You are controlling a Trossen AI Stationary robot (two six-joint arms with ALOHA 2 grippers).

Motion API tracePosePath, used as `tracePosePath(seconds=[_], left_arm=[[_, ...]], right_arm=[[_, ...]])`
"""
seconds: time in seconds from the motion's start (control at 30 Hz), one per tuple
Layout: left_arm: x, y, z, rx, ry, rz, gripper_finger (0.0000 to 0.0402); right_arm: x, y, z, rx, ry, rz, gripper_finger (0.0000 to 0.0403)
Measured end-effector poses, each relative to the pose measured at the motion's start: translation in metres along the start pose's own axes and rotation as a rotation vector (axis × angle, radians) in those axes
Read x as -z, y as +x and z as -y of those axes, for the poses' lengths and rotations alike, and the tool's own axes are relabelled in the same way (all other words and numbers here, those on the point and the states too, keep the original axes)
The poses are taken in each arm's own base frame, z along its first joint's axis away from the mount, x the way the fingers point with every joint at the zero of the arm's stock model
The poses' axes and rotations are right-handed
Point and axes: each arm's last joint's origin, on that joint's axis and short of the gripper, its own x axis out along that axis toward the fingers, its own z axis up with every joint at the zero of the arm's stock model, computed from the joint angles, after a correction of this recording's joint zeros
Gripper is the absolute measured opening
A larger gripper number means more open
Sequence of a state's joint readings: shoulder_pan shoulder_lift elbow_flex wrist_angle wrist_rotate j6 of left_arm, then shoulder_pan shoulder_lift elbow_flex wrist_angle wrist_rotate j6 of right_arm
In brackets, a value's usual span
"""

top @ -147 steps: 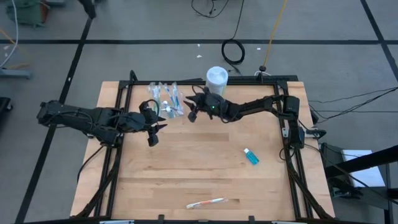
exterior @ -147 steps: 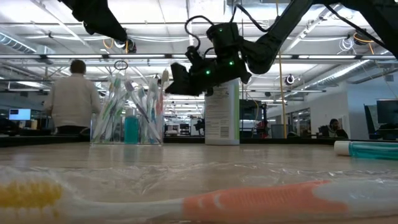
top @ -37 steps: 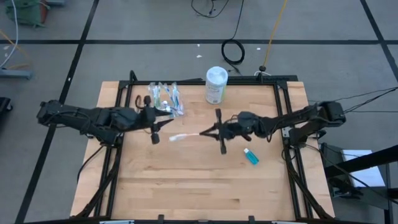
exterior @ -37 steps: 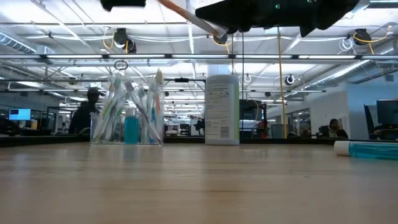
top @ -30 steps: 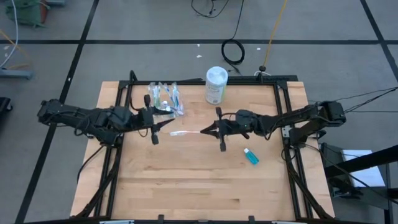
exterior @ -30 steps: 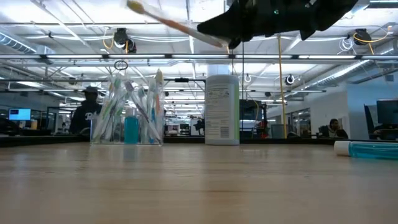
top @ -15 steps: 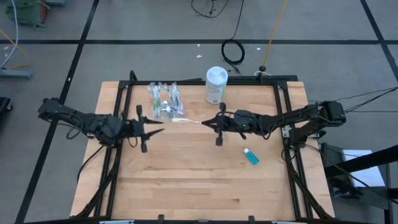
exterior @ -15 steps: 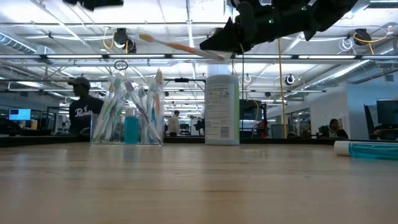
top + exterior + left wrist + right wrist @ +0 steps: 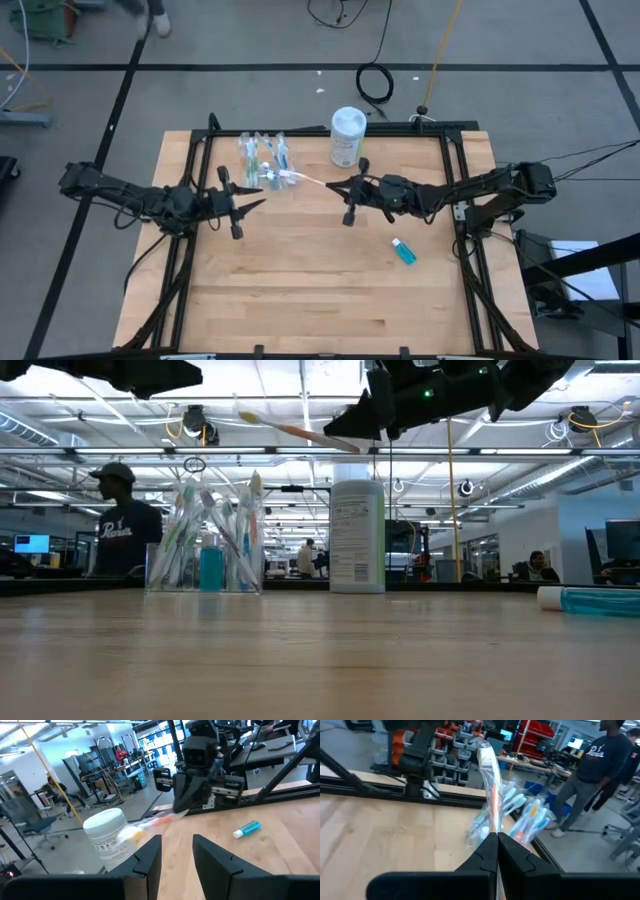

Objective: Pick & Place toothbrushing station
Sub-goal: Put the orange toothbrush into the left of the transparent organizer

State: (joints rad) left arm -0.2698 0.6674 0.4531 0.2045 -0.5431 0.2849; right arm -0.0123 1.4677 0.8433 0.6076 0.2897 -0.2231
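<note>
From above, the right gripper [image 9: 332, 185], clamped on a slim wrapped orange-and-white toothbrush [image 9: 300, 179], holds its head over the small clear plastic cup [image 9: 263, 160] of brushes at the far left, while the left gripper [image 9: 255, 203] waits nearby, its 2 fingers [image 9: 147, 857] apart and empty in its wrist view.

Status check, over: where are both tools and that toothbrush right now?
Right tool shut on toothbrush, head above clear cup. Left tool empty, beside the cup. Teal tube loose on table. White canister near the cup.
</note>
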Motion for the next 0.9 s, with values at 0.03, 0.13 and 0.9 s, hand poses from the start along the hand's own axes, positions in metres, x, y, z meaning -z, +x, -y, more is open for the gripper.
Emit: tracePosePath(seconds=[0.03,0.13,0.9], left_arm=[[0.0,0.0,0.0,-0.001,-0.006,-0.002,0.0118],[0.001,0.0,0.0,-0.005,-0.072,-0.014,0.0118],[0.01,0.061,0.02,0.084,-0.071,0.157,0.0118]], right_arm=[[0.0,0.0,0.0,-0.002,-0.002,0.002,0.0],[-0.003,-0.001,-0.002,-0.005,0.001,0.023,0.0],[-0.023,-0.009,-0.022,-0.238,0.035,0.238,0.0]])
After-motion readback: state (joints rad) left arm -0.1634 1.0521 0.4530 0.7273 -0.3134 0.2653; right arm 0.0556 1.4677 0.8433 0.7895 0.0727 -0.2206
